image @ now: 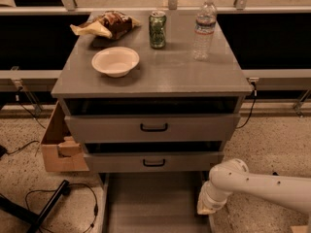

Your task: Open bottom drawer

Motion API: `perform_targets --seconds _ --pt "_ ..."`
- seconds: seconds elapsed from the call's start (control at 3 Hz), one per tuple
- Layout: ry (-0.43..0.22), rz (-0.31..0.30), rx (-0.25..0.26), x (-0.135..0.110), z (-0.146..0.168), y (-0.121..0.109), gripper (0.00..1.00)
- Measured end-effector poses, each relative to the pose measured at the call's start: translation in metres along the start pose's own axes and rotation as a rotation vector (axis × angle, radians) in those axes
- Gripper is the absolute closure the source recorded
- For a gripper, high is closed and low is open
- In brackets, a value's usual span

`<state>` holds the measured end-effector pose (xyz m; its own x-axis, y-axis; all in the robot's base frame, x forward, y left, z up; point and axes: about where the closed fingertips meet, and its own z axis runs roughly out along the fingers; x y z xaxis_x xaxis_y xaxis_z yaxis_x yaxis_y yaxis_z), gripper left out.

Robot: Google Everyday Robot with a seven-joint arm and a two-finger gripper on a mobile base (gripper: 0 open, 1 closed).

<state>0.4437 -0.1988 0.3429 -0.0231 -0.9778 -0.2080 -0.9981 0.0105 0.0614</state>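
Note:
The grey cabinet (150, 76) has three drawers. The bottom drawer (155, 203) stands pulled far out toward the camera, and its plain grey interior shows. Its front panel and handle are below the frame's edge. The middle drawer front (194, 162) and the top drawer front (204, 127) sit slightly out, each with a black bar handle. My white arm (262, 183) comes in from the right. Its gripper (208, 207) hangs at the right side wall of the bottom drawer, pointing down.
On the cabinet top are a white bowl (115, 61), a snack bag (104, 24), a green can (157, 29) and a water bottle (204, 28). A cardboard box (60, 147) stands at the cabinet's left. Cables (58, 198) and a black bar lie on the floor.

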Motion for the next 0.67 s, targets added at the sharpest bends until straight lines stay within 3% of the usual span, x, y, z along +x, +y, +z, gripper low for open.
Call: perform_targets --seconds 0.33,0.67 --pt "0.003 -0.005 0.069 0.003 -0.032 0.037 1.00" --pt "0.105 -0.050 0.068 0.001 -0.059 0.072 1.00"
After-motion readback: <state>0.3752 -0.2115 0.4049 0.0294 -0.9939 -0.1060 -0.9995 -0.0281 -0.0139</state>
